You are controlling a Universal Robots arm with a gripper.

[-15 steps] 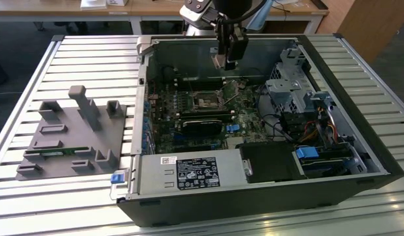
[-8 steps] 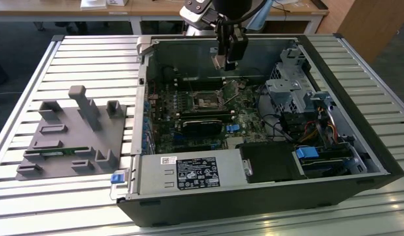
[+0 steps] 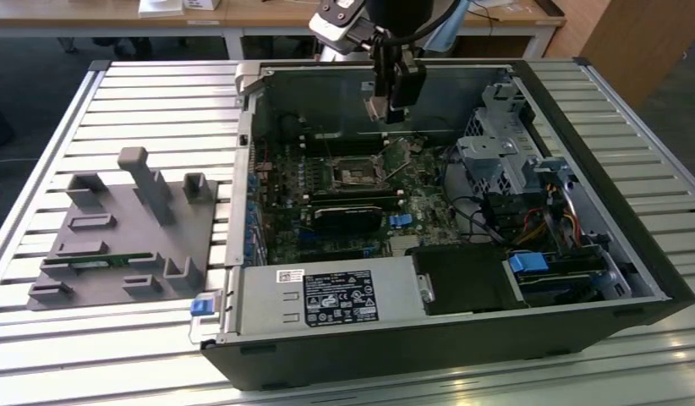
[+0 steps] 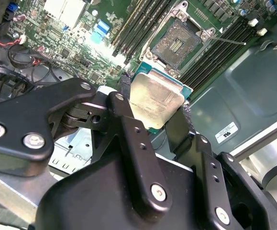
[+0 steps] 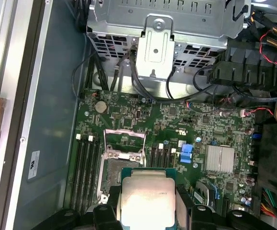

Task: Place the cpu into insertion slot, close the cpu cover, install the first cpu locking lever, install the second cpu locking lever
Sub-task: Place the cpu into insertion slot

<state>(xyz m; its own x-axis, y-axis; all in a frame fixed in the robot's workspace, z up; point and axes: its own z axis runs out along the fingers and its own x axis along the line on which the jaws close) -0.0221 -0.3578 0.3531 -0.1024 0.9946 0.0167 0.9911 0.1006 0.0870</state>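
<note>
We see a table (image 3: 155, 93) of ribbed alu slats, pale and matte. On it lies an open PC case (image 3: 438, 355), dark sheet-metal walls w/ a bare grey steel interior. At the exterior view's left sits a grey plastic fixture (image 3: 122, 228), a flat base w/ blocky uprights and pockets. Inside the case there is a boxy silver PSU (image 3: 314, 296) w/ a label, and a perforated steel drive cage (image 5: 176, 19) w/ cable bundles beside it.

The green circuit board (image 5: 176, 120) is glossy and densely studded w/ small parts, long black card slots and a finned silver heatsink (image 5: 219, 159).

The gripper (image 3: 391, 114) is black and angular, its linkage plates held by silver screws. Its two fingers (image 4: 128, 124) are clamped on opposite edges of the cpu (image 4: 157, 105).

The insertion slot (image 4: 176, 43) is a square black socket w/ a dark pin-field centre and silvery rim. It lies uncovered. The cpu cover (image 5: 125, 132), a thin bright metal frame, looks tilted up at one edge of the slot.

The cpu in the first wrist view (image 5: 145, 201) is a flat square w/ a pale silver-grey brushed lid, rounded corners and a teal-green substrate rim. It hangs above the board, near the slot but apart from it, not seated.
</note>
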